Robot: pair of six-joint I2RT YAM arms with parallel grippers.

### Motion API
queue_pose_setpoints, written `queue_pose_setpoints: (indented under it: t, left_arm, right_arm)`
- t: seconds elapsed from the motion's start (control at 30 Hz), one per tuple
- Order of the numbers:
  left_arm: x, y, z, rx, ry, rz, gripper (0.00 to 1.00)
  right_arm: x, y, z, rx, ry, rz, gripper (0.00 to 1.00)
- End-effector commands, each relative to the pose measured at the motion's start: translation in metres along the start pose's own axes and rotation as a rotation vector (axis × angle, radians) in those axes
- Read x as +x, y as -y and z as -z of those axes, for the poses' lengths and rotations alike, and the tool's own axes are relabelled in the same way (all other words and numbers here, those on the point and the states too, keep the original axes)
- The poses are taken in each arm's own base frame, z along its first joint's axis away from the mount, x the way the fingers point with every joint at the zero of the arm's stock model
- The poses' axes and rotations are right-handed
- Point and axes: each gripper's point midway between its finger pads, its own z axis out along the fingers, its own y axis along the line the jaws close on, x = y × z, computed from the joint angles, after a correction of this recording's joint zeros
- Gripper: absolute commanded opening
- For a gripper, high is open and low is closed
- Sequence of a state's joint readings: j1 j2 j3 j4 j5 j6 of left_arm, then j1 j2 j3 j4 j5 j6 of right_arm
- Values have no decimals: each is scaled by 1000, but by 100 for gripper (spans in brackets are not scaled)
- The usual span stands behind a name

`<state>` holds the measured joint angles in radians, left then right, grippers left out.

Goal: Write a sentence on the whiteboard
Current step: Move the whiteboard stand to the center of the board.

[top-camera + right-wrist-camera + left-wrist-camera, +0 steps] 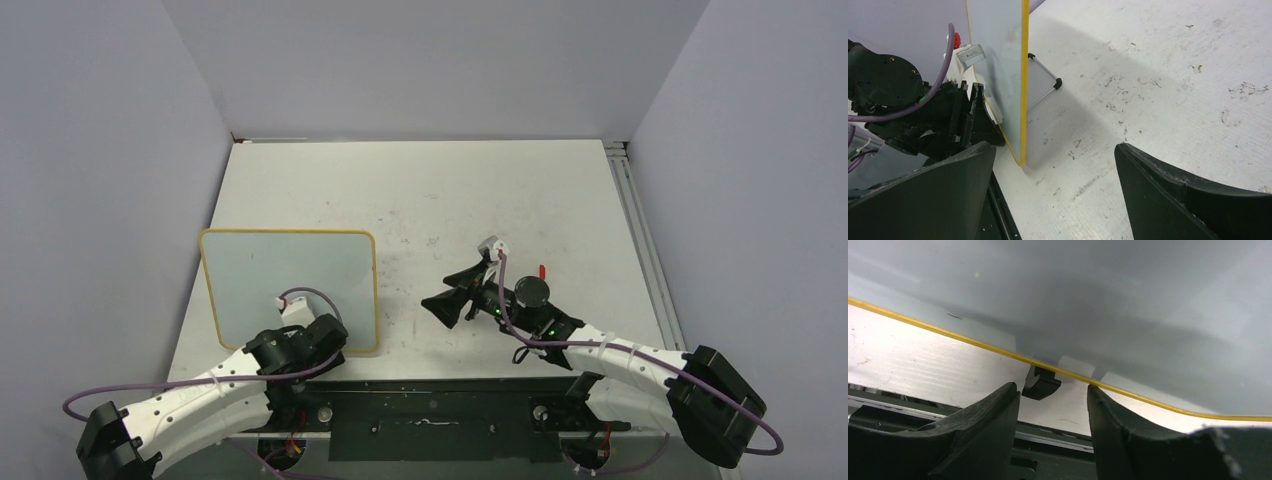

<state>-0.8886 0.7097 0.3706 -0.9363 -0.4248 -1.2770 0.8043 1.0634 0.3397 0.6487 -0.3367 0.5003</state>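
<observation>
While the whiteboard (270,275) sits at the left side of the table (450,190), close to the near edge, its yellow-framed face is raised at a tilt on a thin wire stand (1058,82). From the right arm's camera the board shows nearly edge-on, with the stand reaching out over the scuffed tabletop behind it.

The left gripper (1052,389) is tucked in right at the board's near edge. Its two black fingers (993,412) are spread apart, and one black clip foot (1040,385) shows in the gap beyond them. They have hold of nothing, and I cannot tell whether either fingertip touches the yellow frame.

The right gripper (1055,150) hangs well above the table to the right of the board, apart from it and pointing toward its right edge. Its jaws are spread wide and empty. A small red object (542,270) shows just behind that wrist; it is too small to make out.
</observation>
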Motion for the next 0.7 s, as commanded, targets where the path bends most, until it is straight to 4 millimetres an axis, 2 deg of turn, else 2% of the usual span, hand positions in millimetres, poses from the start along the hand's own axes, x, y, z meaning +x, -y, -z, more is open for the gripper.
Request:
queue_pose_setpoints:
  t: [0.0, 0.17, 0.53, 0.67]
  left_arm:
    - [-22, 22, 2, 75, 98, 5, 49]
    - [-24, 31, 3, 123, 111, -35, 43]
    - [-27, 54, 1, 186, 119, -111, 43]
    - [-28, 49, -5, 129, 121, -109, 39]
  right_arm:
    - [-14, 0, 3, -1, 60, 34, 93]
    - [-13, 2, 4, 4, 59, 34, 93]
    - [-12, 4, 3, 10, 58, 34, 94]
    - [-13, 4, 4, 13, 60, 35, 94]
